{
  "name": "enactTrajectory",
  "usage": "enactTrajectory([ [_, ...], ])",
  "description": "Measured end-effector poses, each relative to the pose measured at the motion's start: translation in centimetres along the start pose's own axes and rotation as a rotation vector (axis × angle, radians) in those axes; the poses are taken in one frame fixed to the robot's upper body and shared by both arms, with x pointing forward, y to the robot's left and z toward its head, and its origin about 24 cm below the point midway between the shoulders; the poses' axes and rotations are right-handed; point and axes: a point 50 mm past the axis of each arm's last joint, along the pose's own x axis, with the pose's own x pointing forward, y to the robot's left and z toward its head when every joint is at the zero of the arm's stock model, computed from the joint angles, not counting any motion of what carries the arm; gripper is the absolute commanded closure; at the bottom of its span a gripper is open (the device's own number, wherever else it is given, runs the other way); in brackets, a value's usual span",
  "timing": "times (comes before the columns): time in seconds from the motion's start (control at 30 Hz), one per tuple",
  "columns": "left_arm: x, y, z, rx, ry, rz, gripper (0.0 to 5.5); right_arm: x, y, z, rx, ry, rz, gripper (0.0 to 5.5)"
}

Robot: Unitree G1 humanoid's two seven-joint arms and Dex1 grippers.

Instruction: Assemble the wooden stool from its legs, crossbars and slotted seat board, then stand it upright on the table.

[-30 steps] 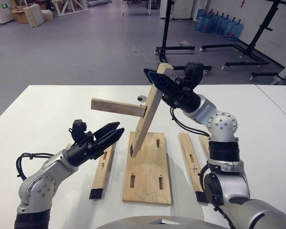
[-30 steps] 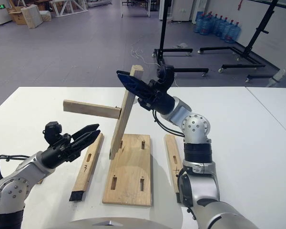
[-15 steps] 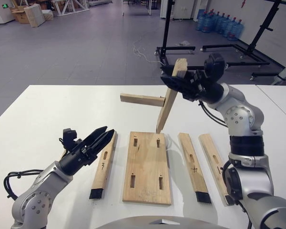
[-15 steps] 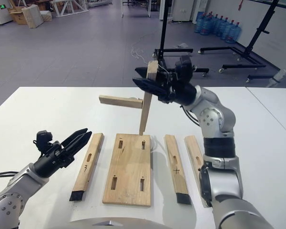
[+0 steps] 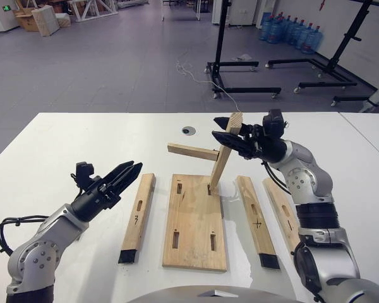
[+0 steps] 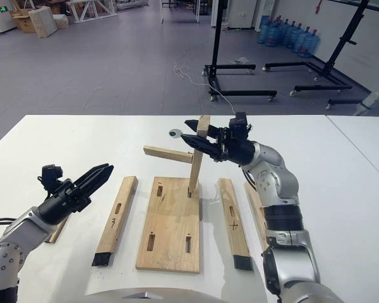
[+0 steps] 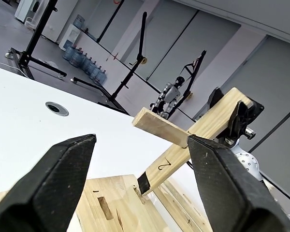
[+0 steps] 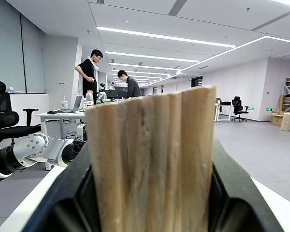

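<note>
White table [image 5: 63, 145], workshop floor beyond.

Right gripper [image 5: 229, 131]: clamped on the top end of a wooden leg [image 5: 220, 165], one finger on each side. In the right wrist view the leg's end grain sits tight between both fingers.

Leg: pale wood, tilted, black-tipped foot down at the far right slot [image 5: 210, 188] of the seat board [image 5: 194, 233]. Whether the foot has entered the slot cannot be told.

Crossbar [image 5: 191, 151]: joined to the leg's middle, jutting out level toward the robot's left, free end in the air.

Seat board: flat on the table, four slots, long side running away from the robot.

Left gripper [image 5: 127, 172]: fingers [image 7: 67, 164] spread wide, holding nothing, raised above the table to the left of the board.

Loose leg [image 5: 138, 214]: flat just left of the board, slotted, black tip toward the robot.

Two further legs [image 5: 256, 218] [image 5: 283, 211]: flat side by side right of the board; the outer one partly hidden by the right arm.

One more wooden piece [image 6: 55, 232]: mostly hidden under the left arm.

Round hole [image 5: 188, 130]: in the table behind the crossbar.

Background: black stands [image 5: 240, 44], water bottles [image 5: 290, 31].
</note>
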Motion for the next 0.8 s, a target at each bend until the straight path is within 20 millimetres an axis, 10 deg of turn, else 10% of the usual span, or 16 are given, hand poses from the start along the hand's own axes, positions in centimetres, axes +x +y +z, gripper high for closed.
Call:
enactTrajectory([
  [0.8, 0.4, 0.2, -1.2, -0.054, 0.023, -0.004, 2.06, 0.5, 0.4, -0.9, -0.011, 0.011, 0.083, 3.44],
])
